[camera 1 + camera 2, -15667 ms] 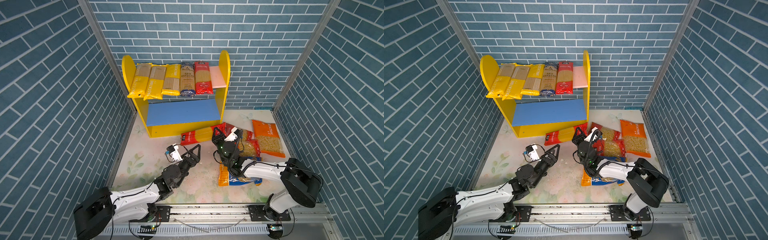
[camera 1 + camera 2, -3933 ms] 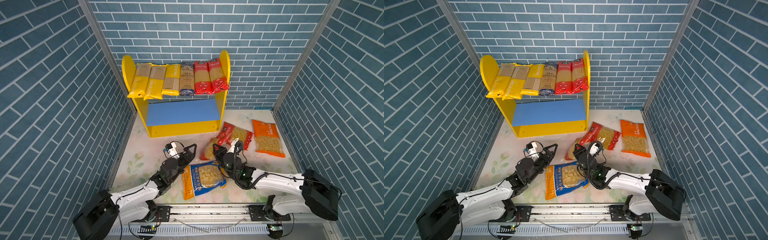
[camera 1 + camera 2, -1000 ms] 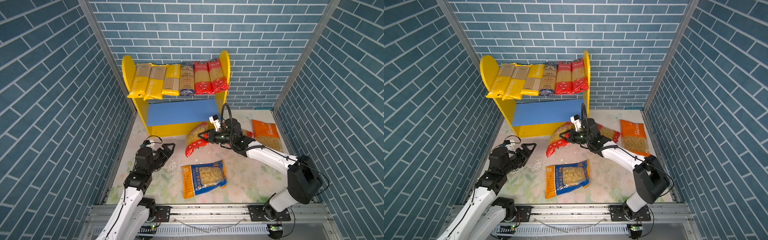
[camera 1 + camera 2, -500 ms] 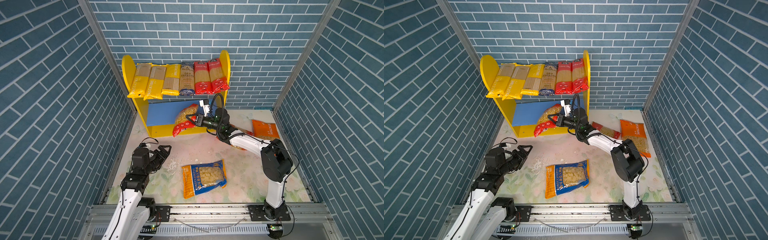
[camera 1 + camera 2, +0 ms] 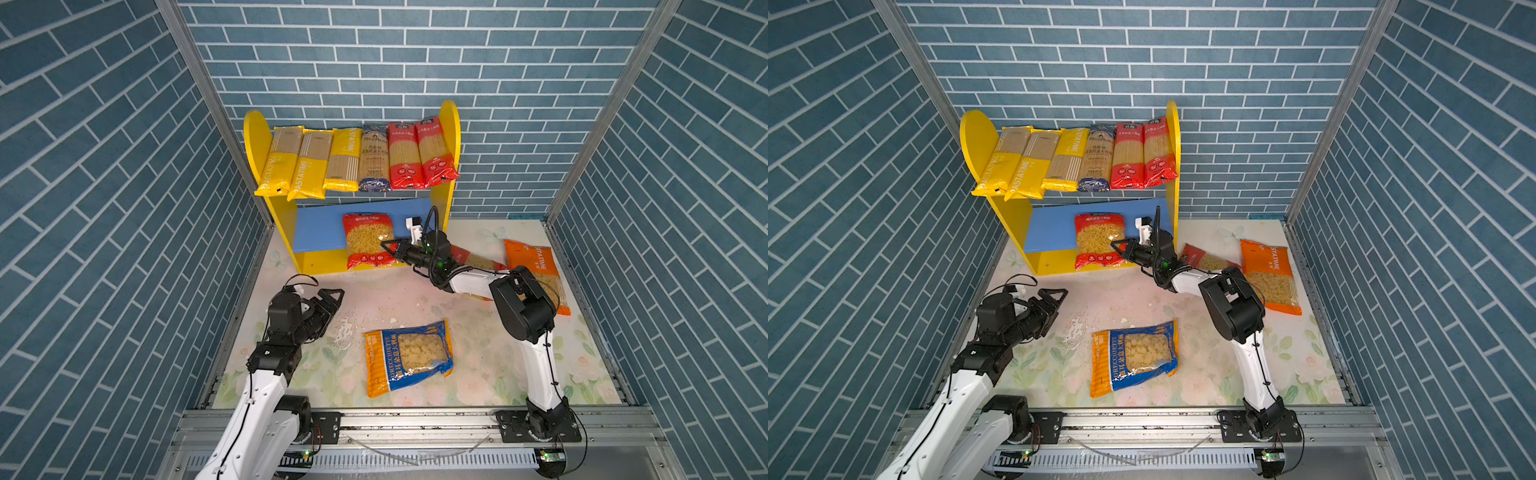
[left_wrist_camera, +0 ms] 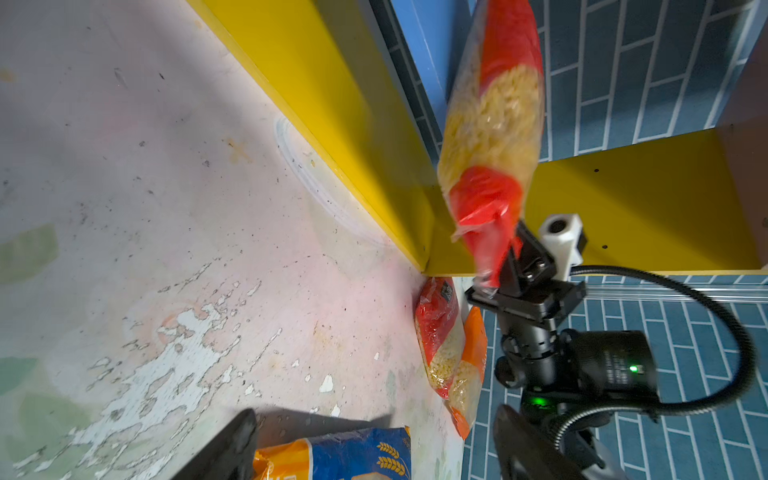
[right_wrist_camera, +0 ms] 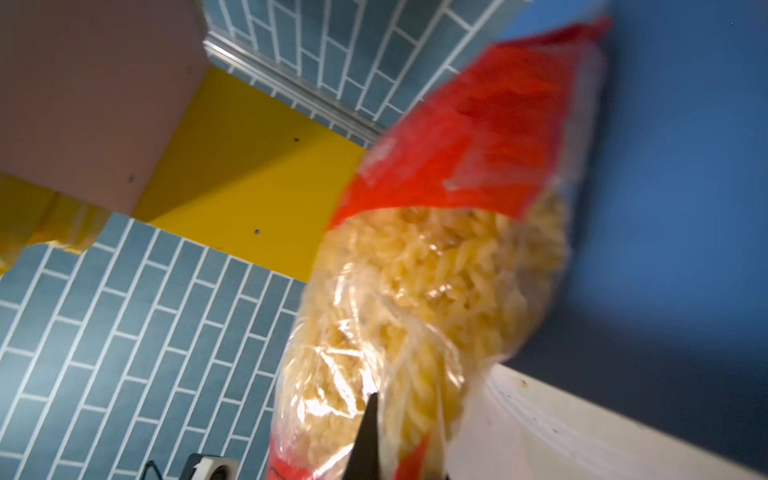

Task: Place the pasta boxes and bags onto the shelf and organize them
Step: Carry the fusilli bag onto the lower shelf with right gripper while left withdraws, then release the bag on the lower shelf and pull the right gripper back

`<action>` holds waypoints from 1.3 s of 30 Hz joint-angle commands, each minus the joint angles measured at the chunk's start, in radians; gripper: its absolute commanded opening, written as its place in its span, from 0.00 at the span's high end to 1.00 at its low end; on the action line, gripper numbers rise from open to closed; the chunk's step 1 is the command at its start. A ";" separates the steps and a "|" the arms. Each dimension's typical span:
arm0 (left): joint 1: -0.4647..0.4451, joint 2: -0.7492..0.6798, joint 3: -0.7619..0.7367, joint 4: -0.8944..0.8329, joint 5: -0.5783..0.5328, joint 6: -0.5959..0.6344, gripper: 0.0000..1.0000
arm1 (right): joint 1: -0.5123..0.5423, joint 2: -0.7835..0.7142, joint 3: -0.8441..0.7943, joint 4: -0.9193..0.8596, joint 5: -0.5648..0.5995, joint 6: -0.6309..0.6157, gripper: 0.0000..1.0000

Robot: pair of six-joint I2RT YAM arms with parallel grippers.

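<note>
Pinching the red pasta bag (image 5: 368, 237) by its lower edge in the jaws of the right gripper (image 5: 388, 249), holding it over the blue lower board (image 5: 320, 226) of the shelf (image 5: 254, 137). Hovering the left gripper (image 5: 332, 305) above the worktop (image 5: 374, 299), jaws spread wide and empty.

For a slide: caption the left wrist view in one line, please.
Right gripper holds a red bag by its end at the shelf's lower tier.
</note>
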 commanded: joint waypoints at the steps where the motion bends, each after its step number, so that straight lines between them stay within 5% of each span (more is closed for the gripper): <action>1: 0.006 0.043 -0.028 0.140 -0.001 0.013 0.10 | -0.004 -0.080 -0.029 -0.001 0.089 0.070 1.00; 6: 0.007 0.133 -0.114 0.569 -0.011 -0.118 0.03 | 0.011 -0.036 0.066 -0.011 0.090 0.150 1.00; 12: 0.007 0.160 -0.033 0.533 -0.077 -0.026 0.00 | 0.064 0.015 0.243 -0.032 0.108 0.208 1.00; 23: 0.019 0.226 -0.002 0.484 -0.146 0.059 0.00 | 0.138 0.291 0.732 -0.353 0.197 0.205 1.00; 31: 0.100 0.226 0.000 0.499 -0.119 0.037 0.00 | 0.163 0.504 1.140 -0.646 0.060 0.198 1.00; 33: 0.127 0.240 0.006 0.521 -0.114 0.027 0.00 | 0.164 0.516 1.167 -0.678 0.031 0.198 0.93; 39: 0.136 0.321 0.044 0.601 -0.115 0.000 0.00 | 0.151 0.415 1.036 -0.669 -0.034 0.158 0.47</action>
